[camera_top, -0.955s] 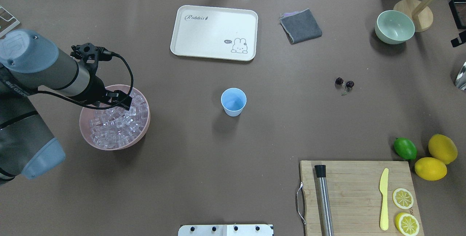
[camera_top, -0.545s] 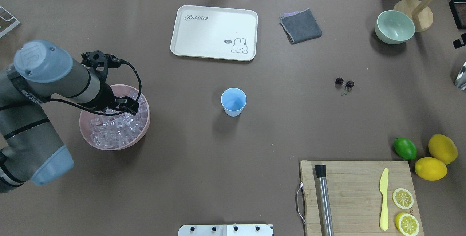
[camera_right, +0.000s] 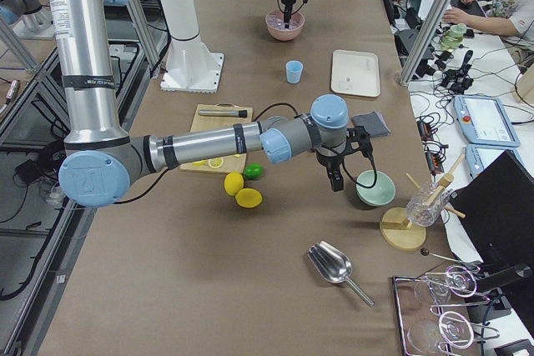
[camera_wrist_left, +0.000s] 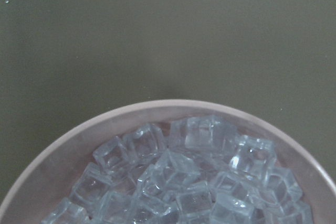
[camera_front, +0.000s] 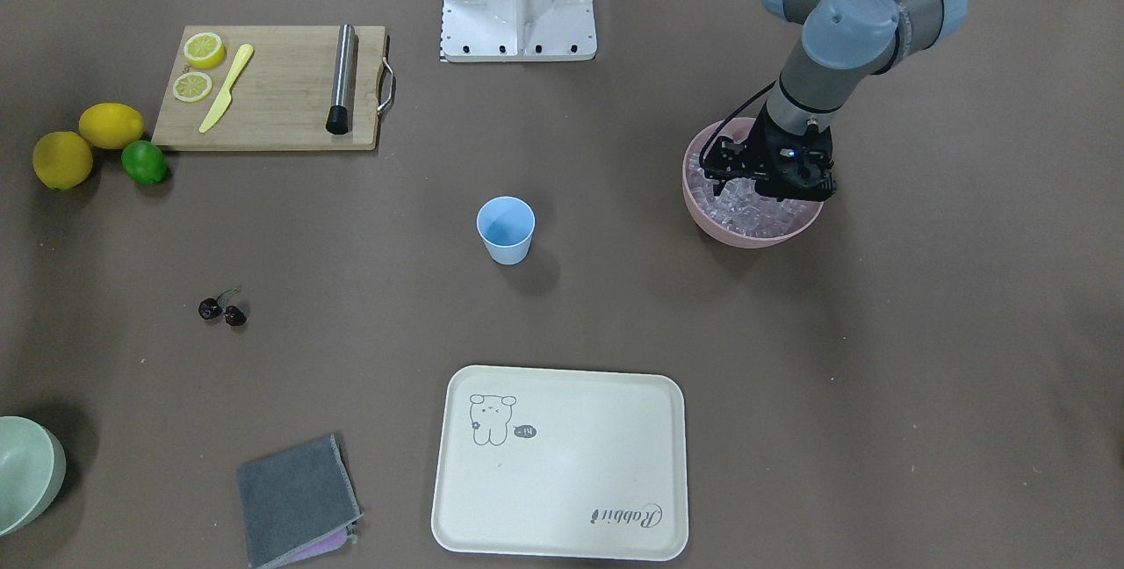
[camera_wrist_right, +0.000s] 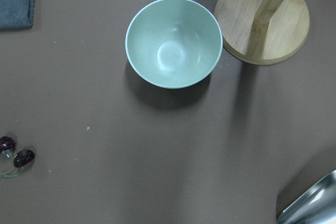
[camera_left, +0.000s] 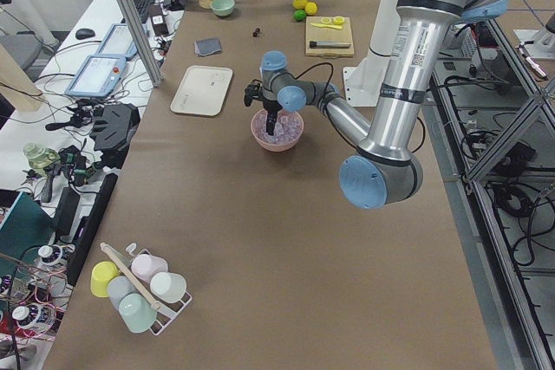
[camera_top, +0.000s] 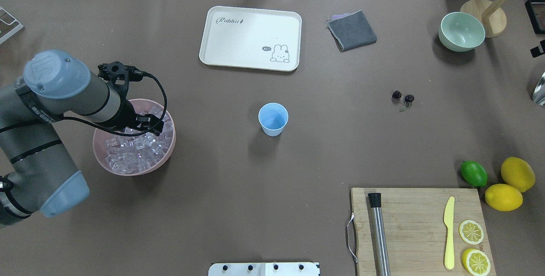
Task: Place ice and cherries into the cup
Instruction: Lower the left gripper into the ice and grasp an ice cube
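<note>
Holds the left tool low among the ice heaped in the pink bowl; cannot tell whether open or closed. Holds the right tool just beside the pale green bowl, grip equally unreadable. Shows the cup upright mid-tabletop, cherries well apart, toward the robot's right.

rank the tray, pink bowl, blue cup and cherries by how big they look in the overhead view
1. tray
2. pink bowl
3. blue cup
4. cherries
The gaps between them are clear, so there are no ties.
</note>
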